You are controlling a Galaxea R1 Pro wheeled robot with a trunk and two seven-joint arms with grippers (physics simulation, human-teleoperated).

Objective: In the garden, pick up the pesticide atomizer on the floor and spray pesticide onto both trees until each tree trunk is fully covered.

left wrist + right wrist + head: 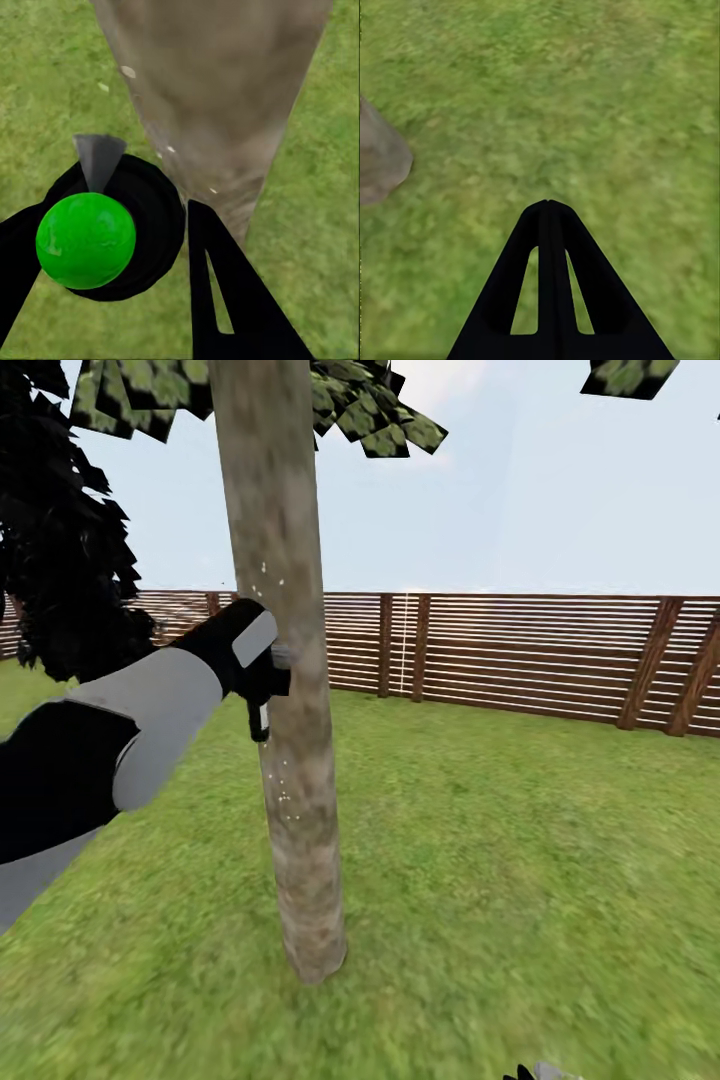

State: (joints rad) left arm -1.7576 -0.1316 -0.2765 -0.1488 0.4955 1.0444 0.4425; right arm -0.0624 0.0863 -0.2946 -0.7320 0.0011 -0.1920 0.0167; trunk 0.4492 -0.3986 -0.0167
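The tree trunk (295,780), thick and mottled grey-brown, rises right in front of me to green blocky leaves. My left gripper (258,672) is raised at mid-trunk, shut on the black pesticide atomizer (262,695), whose grey nozzle (282,656) points at the bark from very close. Looking along the left fingers, the atomizer (142,217) carries a bright green ball on it, its nozzle (97,159) aimed at the trunk (217,97). A few white pesticide specks (284,796) dot the bark. My right gripper (547,204) hangs shut over grass, holding nothing.
A brown slatted fence (520,650) bounds the lawn behind the tree. A dark, near-black tree (60,560) stands at the left behind my arm. Grass (520,880) spreads open to the right. The trunk's base (379,161) lies near the right gripper.
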